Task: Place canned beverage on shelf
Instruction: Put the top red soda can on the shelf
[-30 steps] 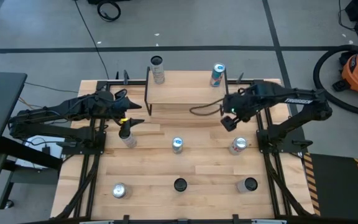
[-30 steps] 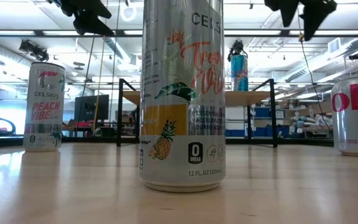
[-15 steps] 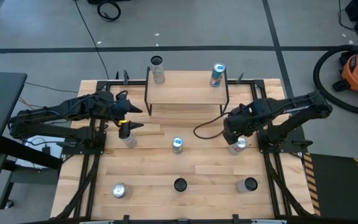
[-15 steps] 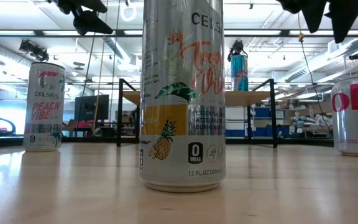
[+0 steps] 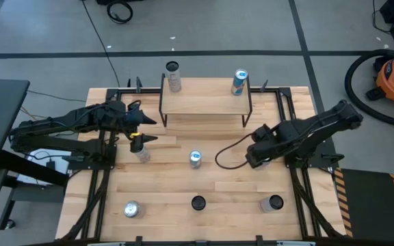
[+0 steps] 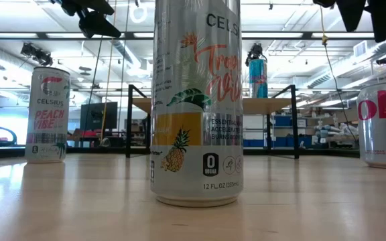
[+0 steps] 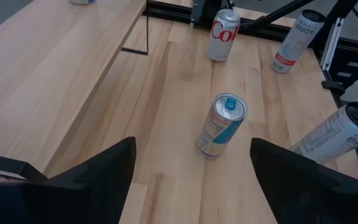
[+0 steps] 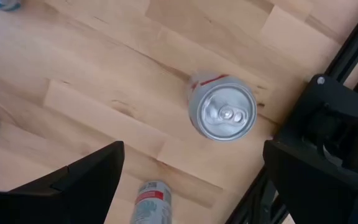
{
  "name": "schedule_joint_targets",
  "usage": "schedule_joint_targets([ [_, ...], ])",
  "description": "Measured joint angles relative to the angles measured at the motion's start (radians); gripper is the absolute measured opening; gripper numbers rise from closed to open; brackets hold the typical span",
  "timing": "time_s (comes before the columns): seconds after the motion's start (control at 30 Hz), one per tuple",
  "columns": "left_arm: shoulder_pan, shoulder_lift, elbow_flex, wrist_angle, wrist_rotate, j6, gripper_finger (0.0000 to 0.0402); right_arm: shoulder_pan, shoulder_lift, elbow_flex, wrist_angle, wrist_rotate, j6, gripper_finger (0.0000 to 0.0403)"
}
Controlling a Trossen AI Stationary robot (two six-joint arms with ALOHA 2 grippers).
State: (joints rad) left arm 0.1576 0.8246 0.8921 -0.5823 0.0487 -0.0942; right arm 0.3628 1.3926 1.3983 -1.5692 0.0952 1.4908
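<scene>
Two arms, high view: the left end effector [image 5: 142, 130] sits at the surface's left side, forward of the shelf's left end, its fingers spread apart and holding nothing.
Right end effector, high view: the right end effector [image 5: 257, 156] hangs over the silver can near the right frame and hides it; its fingers stand wide with nothing between them.
Shelf, high view: the shelf [image 5: 204, 104] stands at the far middle of the wooden surface [image 5: 224, 184], plank top bare in the middle.
Cans on the shelf: a grey can [image 5: 174, 76] at the far left corner, a blue can [image 5: 239, 82] at the far right corner.
Cans on the surface: a blue-topped can [image 5: 195, 159] in the middle, a pale can [image 5: 141, 152] just beside the left end effector, a silver-topped can [image 5: 131, 209], a dark-topped can [image 5: 198, 203] and another dark-topped can [image 5: 275, 203] along the near edge.
Low view: a Celsius pineapple can [image 6: 196, 100] fills the foreground, a Peach Vibe can [image 6: 47, 115] stands to one side, a Coke can [image 6: 383, 124] at the other edge; the shelf shows behind with the blue can on top.
Left wrist view: the dark fingers frame the blue-topped can, which stands apart from them; the Coke can is farther off.
Right wrist view: the Coke can, seen top-down, stands upright between the widely parted fingers' lines, untouched, next to the black frame [image 8: 328, 130].
</scene>
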Motion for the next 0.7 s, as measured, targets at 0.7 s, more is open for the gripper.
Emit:
schedule_joint_targets([
  [0.7,0.0,0.0,0.0,-0.051,0.003,0.032,0.0318,0.104,-0.054,-0.211,0.01,-0.017,0.211,0.0393],
])
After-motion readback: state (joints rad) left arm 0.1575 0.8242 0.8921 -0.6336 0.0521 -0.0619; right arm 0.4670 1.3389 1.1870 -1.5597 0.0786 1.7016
